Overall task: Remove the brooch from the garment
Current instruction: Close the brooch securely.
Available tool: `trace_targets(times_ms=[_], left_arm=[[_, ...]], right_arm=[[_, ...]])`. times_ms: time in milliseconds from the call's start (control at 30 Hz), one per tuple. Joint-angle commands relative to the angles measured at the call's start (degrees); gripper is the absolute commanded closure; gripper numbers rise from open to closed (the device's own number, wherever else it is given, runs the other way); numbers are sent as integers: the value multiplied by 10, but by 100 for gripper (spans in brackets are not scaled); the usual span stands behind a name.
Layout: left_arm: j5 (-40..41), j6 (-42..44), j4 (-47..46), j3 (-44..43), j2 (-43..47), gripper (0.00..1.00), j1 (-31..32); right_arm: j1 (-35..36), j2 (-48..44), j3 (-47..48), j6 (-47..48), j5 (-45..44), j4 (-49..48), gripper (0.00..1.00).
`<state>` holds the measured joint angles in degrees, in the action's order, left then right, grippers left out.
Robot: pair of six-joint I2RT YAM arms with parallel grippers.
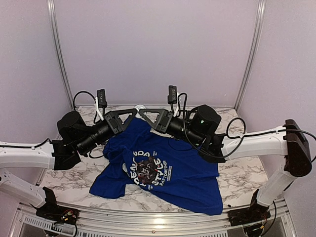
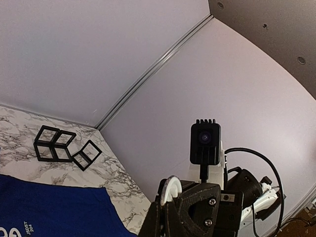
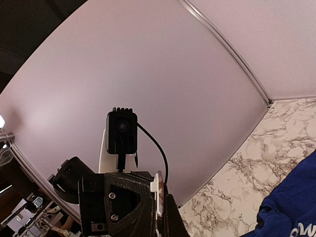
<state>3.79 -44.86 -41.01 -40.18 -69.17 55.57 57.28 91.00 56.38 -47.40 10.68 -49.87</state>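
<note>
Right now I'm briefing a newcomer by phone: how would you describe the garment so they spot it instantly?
Look at the marble-patterned table: spread crumpled across its middle, reaching toward the near edge, lies a royal-blue short-sleeved T-shirt. It is the only cloth there, and its chest carries a ring of white lettering around a dark graphic.

T-shirt (image 1: pixel 182 175) is matt blue cloth, creased. Table (image 1: pixel 66 180) has a smooth marble-look finish. Wall rail (image 1: pixel 58 54) is dull metal.
</note>
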Motion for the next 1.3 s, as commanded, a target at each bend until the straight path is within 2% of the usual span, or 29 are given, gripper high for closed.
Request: trace_targets(times_ms=[0,767,1267], left_arm=[[29,-17,-14,16,4,100,-3],[35,-30,-8,22,8,100,-5],[27,-27,-8,19,9,100,-8]], right_arm=[[-23,-10,0,13,-98,-58,97],[-22,-16,-8,14,-96,-68,93],[-22,-20,0,28,-90,-50,82]])
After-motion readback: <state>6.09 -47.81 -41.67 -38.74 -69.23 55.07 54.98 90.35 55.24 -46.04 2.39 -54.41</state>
